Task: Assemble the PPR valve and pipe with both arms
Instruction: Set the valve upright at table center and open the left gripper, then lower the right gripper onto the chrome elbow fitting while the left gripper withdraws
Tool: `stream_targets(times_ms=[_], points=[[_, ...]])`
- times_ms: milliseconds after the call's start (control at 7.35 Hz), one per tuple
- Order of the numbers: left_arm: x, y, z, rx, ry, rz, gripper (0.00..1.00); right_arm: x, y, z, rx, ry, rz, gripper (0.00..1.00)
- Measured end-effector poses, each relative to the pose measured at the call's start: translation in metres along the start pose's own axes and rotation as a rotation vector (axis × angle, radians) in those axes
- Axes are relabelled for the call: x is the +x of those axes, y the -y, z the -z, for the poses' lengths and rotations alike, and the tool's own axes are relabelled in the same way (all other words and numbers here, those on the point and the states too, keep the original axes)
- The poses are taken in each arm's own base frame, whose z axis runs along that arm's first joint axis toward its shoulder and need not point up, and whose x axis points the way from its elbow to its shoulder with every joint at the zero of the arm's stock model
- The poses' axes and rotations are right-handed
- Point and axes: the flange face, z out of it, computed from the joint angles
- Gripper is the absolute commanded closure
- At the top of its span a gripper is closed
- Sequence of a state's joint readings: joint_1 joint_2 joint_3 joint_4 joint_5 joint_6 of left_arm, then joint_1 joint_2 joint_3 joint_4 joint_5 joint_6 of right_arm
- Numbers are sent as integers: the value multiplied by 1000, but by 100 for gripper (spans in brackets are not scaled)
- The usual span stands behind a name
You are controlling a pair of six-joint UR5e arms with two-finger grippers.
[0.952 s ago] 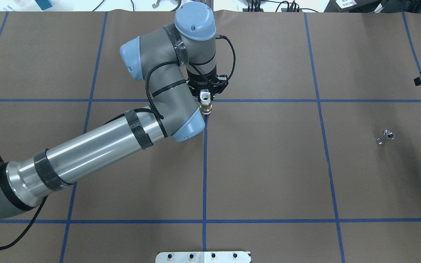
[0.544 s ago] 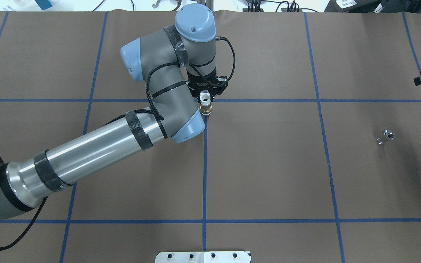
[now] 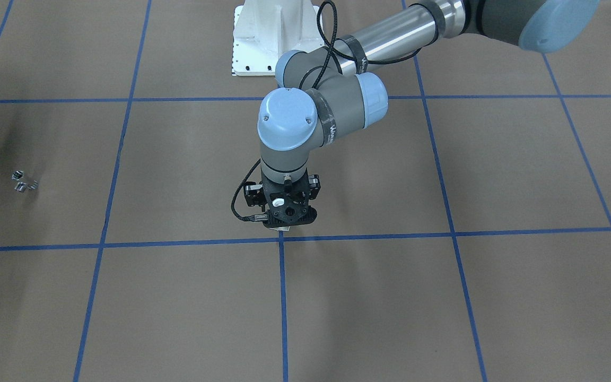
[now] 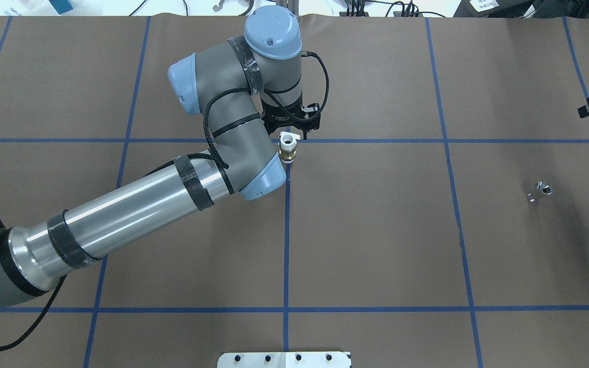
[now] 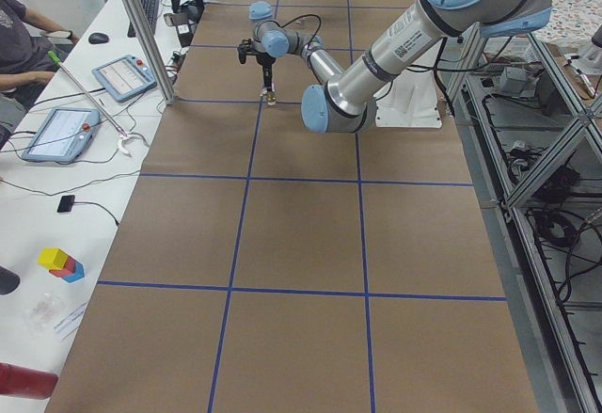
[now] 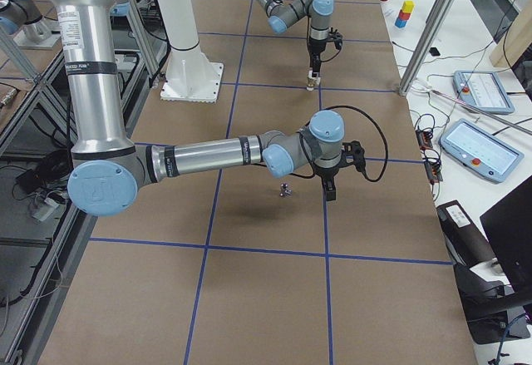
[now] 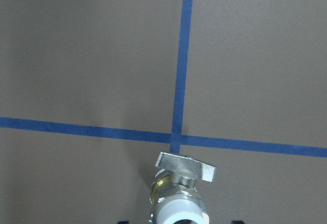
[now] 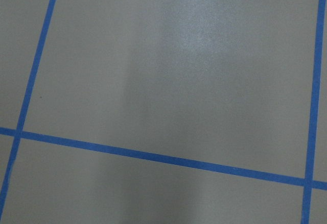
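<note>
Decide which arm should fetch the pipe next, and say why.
Right. The left claw is just letting go of the valve, far from the pipe; the right claw hangs close beside the pipe and looks free.

The surface (image 4: 376,230) is looking plain brown. Blue lines (image 4: 376,140) are crossing it and making big squares, and two of them are meeting just beside the PPR valve (image 4: 288,151). The PPR valve is showing a white top, a gold middle and a pale silver-grey handle. Well apart from the PPR valve, the pipe (image 4: 540,191) is shining silver all over. The left arm (image 4: 136,204) beside the PPR valve is showing grey joints, light blue caps, a shiny silver tube and black bands. The left pincer (image 4: 288,136) around the PPR valve is looking black.
</note>
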State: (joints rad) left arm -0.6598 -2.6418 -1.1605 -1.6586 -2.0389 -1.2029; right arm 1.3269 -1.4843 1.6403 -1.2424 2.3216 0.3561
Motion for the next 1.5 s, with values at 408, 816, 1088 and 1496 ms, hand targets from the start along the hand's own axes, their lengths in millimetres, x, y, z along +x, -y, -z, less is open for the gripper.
stream_targets(times_ms=[408, 816, 1088, 1496], points=[[-25, -8, 27, 24, -40, -9, 17, -30, -15, 8, 12, 14, -62, 0], [-164, -30, 49, 57, -66, -78, 17, -70, -80, -23, -51, -44, -72, 2], [-208, -29, 58, 60, -67, -113, 17, -73, -105, -56, -128, -63, -56, 4], [-218, -27, 60, 61, -65, -116, 17, -80, -100, -89, -173, -71, -46, 7]])
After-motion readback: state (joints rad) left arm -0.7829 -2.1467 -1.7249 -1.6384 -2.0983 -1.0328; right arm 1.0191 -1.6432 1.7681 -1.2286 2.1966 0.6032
